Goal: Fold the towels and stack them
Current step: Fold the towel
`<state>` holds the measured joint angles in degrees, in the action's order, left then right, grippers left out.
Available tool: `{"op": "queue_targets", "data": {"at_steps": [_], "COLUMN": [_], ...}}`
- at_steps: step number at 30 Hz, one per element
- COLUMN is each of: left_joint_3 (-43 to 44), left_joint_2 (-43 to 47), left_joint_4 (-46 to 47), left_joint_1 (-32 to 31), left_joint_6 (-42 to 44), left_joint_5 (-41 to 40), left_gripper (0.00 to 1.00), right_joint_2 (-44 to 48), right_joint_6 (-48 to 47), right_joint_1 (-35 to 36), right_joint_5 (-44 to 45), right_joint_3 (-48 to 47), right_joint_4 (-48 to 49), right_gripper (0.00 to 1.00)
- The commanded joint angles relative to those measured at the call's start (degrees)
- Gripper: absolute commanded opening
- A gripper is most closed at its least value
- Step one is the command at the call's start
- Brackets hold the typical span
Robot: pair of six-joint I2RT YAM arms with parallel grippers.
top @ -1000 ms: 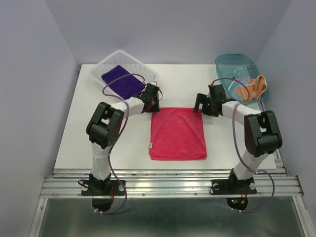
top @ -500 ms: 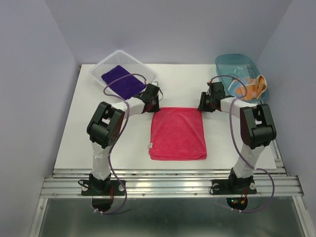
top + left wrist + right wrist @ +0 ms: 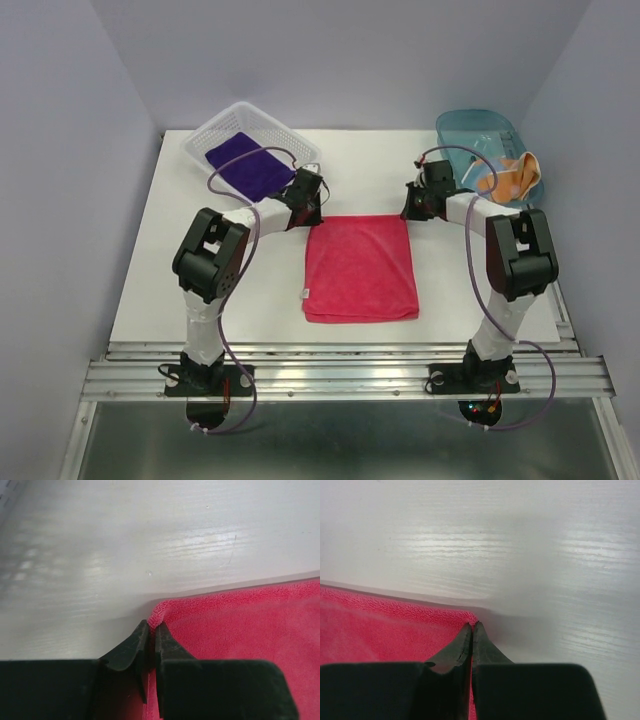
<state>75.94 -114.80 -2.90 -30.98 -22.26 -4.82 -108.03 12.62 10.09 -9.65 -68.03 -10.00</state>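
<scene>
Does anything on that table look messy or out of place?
The orange towel hangs crumpled over the rim of the blue tub, far right; the pink towel lies flat and the purple towel sits neatly in the white basket.

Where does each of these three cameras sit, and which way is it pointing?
Top: above and behind the arms, looking down at the table; both arms show.
Left wrist: on the left arm, facing the table; the left tool pinches a corner of the pink towel.
Right wrist: on the right arm, likewise; the right tool is shut at another corner.
Shared: both wrist views show the pink towel.
</scene>
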Motion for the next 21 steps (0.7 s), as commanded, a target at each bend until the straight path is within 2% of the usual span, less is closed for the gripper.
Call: {"op": "queue_targets", "data": {"at_steps": [1, 4, 11, 16, 21], "left_joint_3": [-3.2, -11.0, -21.9, -30.5, -36.4], "left_joint_2": [8.2, 12.9, 20.4, 27.9, 35.9], "left_joint_4": [4.6, 9.5, 14.8, 17.8, 17.9], "left_joint_1": [0.5, 0.5, -1.2, -5.4, -9.2], "left_joint_6": [1.7, 1.3, -0.5, -4.4, -8.3], "left_joint_5": [-0.1, 2.6, 6.7, 5.5, 2.2], "left_gripper": [0.00, 0.00, 0.00, 0.00, 0.00], "right_joint_2": [6.1, 10.5, 22.0, 32.6, 44.4], "right_joint_6": [-2.4, -1.4, 3.7, 6.8, 7.5], "right_joint_1": [-0.3, -0.3, -0.2, 0.5, 0.6], "right_joint_5": [0.1, -3.4, -5.7, -7.0, -8.7], "right_joint_3": [-2.3, 2.5, 14.1, 24.7, 29.5], "right_joint_4": [0.1, 2.1, 1.9, 0.9, -3.8], "right_gripper": [0.01, 0.01, 0.01, 0.01, 0.01]}}
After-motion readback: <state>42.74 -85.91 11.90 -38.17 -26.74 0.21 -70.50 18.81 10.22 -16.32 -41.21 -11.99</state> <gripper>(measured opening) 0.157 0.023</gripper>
